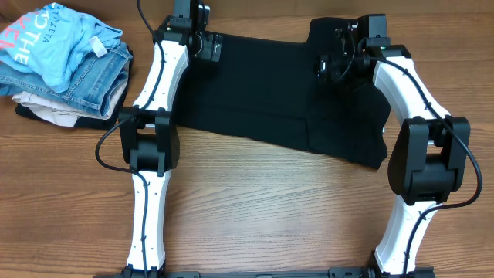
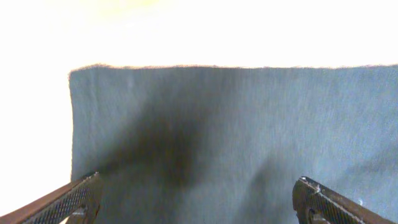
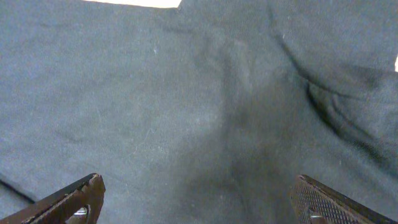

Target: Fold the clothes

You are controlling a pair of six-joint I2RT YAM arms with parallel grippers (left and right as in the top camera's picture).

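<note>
A black garment point(image 1: 270, 100) lies spread flat on the wooden table in the overhead view, reaching from the far left arm to the right arm. My left gripper point(image 1: 207, 46) is open above its far left corner; the left wrist view shows that cloth edge point(image 2: 236, 124) between my spread fingers point(image 2: 198, 198). My right gripper point(image 1: 333, 68) is open over the garment's far right part, near a raised flap point(image 1: 328, 31). The right wrist view shows dark cloth with soft creases point(image 3: 205, 106) between the open fingers point(image 3: 198, 198). Neither gripper holds anything.
A pile of folded clothes point(image 1: 65, 66) sits at the far left: a light blue printed shirt on jeans, over beige and black items. Bare wooden tabletop point(image 1: 270, 208) stretches in front of the garment between the two arm bases.
</note>
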